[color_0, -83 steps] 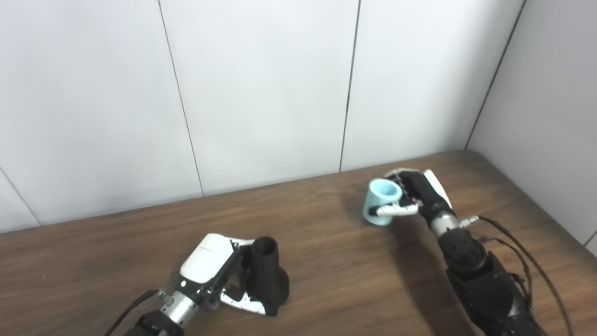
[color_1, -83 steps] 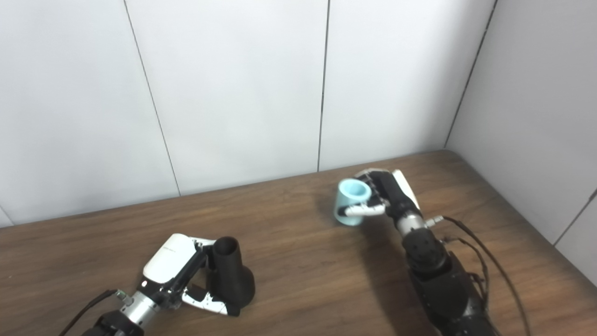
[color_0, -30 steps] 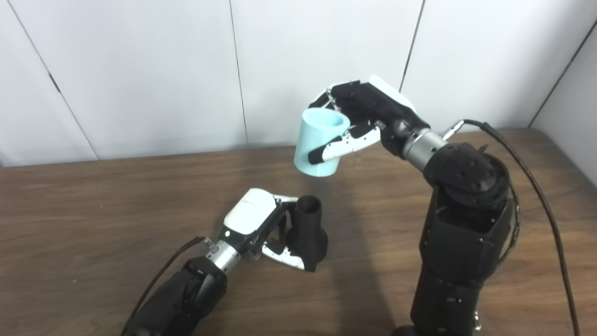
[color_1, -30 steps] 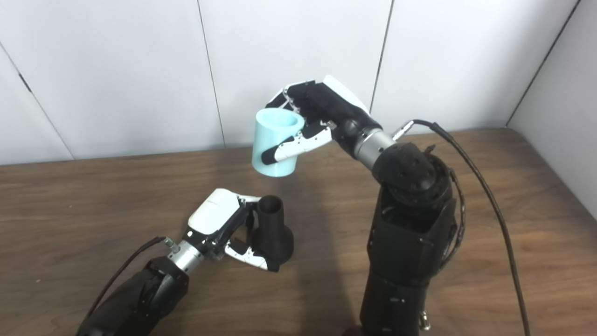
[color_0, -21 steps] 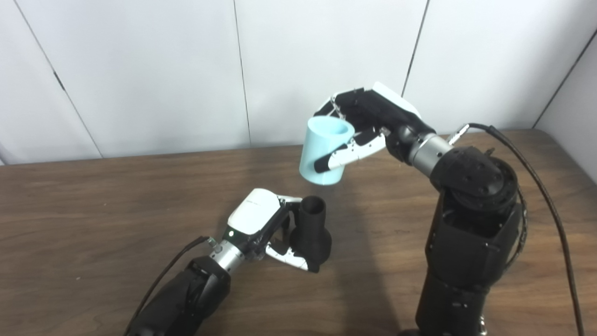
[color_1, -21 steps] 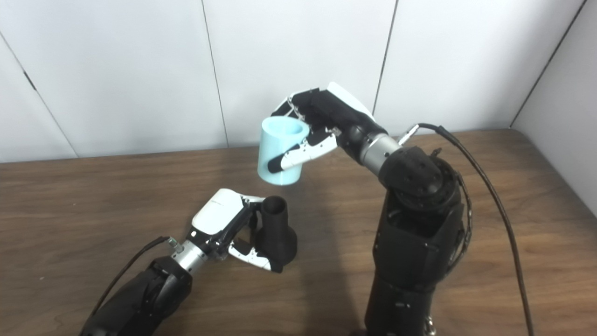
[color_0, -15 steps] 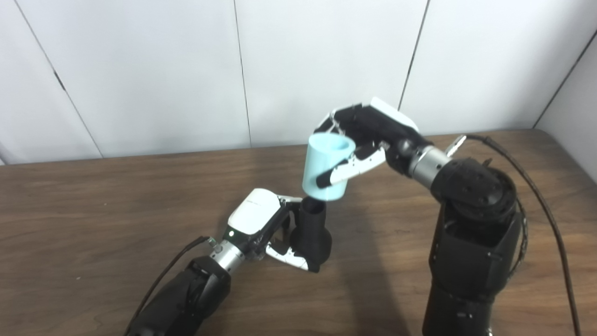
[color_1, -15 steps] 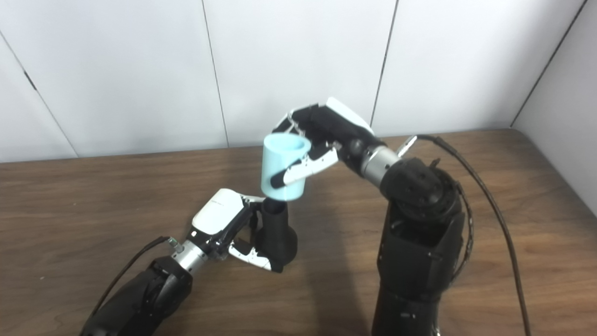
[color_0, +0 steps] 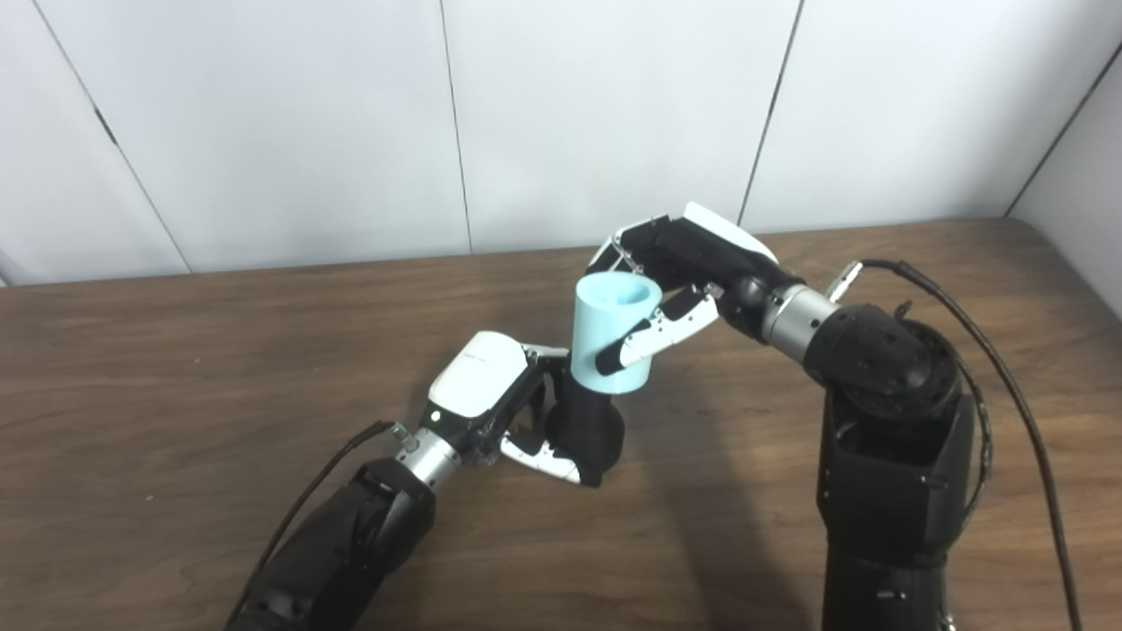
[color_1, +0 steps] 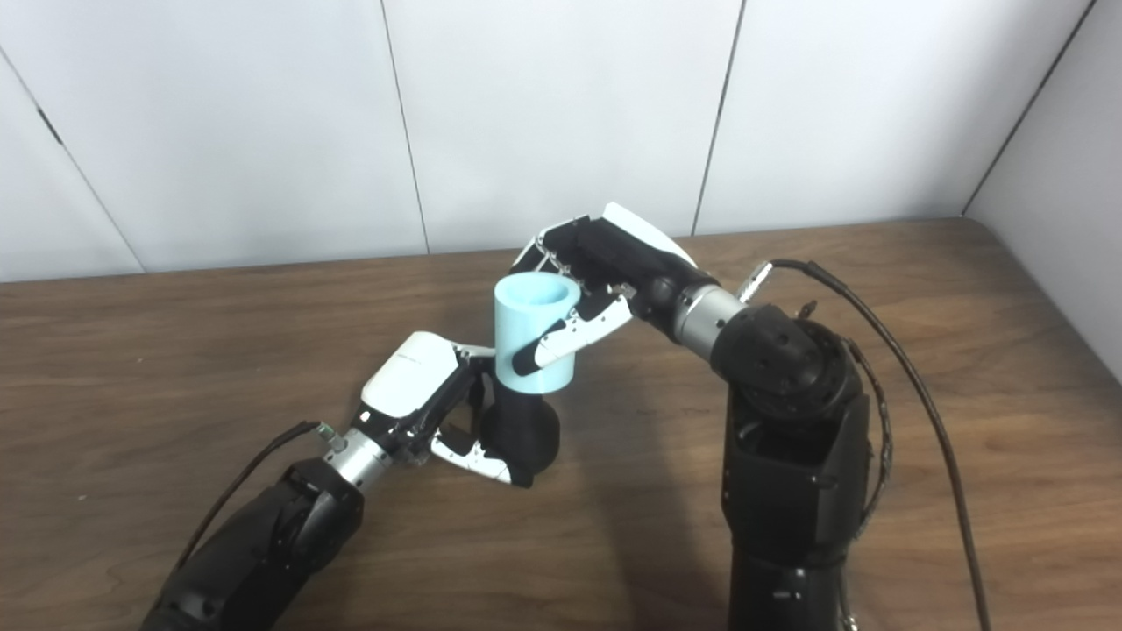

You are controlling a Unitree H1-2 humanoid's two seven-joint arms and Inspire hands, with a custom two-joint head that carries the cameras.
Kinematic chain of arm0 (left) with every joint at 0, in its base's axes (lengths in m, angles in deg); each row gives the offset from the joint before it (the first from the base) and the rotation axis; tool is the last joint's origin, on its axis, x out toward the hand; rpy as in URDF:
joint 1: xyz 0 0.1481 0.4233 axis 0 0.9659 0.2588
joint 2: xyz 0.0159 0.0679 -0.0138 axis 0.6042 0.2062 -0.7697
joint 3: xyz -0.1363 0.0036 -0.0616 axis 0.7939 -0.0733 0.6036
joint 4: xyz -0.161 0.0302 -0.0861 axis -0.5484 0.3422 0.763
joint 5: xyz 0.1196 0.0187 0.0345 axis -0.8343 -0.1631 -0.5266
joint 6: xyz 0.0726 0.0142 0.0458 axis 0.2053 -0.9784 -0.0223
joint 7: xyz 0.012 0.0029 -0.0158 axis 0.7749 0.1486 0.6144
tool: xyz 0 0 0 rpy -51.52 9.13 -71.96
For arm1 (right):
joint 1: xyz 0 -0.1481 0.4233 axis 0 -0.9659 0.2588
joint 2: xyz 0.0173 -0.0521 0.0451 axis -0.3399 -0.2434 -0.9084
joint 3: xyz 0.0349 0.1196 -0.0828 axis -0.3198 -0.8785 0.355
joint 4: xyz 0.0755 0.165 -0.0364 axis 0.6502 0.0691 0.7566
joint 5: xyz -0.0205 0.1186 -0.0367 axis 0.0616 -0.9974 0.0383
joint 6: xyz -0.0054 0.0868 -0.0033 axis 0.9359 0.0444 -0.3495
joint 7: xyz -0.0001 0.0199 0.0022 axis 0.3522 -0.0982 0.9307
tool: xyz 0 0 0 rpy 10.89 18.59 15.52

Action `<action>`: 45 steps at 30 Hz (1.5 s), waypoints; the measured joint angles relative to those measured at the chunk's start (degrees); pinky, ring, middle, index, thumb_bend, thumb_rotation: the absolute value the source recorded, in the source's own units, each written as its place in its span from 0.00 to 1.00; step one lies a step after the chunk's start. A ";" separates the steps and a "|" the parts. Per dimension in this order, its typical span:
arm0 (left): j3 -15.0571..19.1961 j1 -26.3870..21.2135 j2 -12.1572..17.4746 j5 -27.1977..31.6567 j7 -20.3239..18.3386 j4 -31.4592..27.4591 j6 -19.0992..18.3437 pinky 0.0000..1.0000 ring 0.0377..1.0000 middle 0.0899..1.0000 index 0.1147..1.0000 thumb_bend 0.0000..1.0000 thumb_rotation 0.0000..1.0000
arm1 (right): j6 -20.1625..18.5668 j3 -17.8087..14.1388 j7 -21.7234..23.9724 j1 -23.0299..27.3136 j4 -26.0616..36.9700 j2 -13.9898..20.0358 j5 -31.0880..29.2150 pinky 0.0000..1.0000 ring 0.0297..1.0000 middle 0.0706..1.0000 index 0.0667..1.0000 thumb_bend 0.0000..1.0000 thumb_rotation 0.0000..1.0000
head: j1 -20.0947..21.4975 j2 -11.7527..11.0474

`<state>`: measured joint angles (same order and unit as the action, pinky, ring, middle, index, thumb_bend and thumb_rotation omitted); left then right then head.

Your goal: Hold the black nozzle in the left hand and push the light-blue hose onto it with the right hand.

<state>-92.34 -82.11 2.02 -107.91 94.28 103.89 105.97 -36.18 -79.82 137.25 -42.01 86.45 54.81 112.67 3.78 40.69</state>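
Item: my left hand (color_0: 491,407) clasped the black nozzle (color_0: 585,427); my right hand (color_0: 692,263), at 2 o'clock, gripped the light-blue hose (color_0: 612,337). Risk: tilted hose might jam.

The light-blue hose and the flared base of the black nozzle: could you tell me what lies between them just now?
A short stretch of the neck: in both eye views the light-blue hose sits directly over the black nozzle, neck partly hidden; its lower end and the base show.
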 measured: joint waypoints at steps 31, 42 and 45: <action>-0.09 0.24 -0.32 0.03 -0.53 -0.69 -0.91 0.24 0.30 0.42 0.42 0.53 0.00 | -0.02 -15.04 4.19 14.26 -0.35 -5.82 4.67 0.17 0.23 0.36 0.46 0.53 0.00 | 0.09 0.09; -0.09 0.22 -0.46 0.04 -0.76 -0.69 -0.92 0.25 0.31 0.35 0.43 0.52 0.00 | -0.01 -8.51 5.55 11.24 0.56 -0.35 -1.18 0.39 0.42 0.44 0.44 0.53 0.00 | -0.53 0.26; -0.07 0.23 -0.44 0.04 -0.76 -0.69 -0.93 0.25 0.32 0.33 0.43 0.52 0.00 | 0.00 -4.88 3.83 8.32 -0.76 3.37 -6.66 0.38 0.41 0.44 0.44 0.53 0.00 | -0.53 0.26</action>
<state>-92.40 -81.88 1.59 -107.86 93.51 103.20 105.05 -36.18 -84.70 141.08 -33.69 85.69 58.17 106.01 3.25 40.96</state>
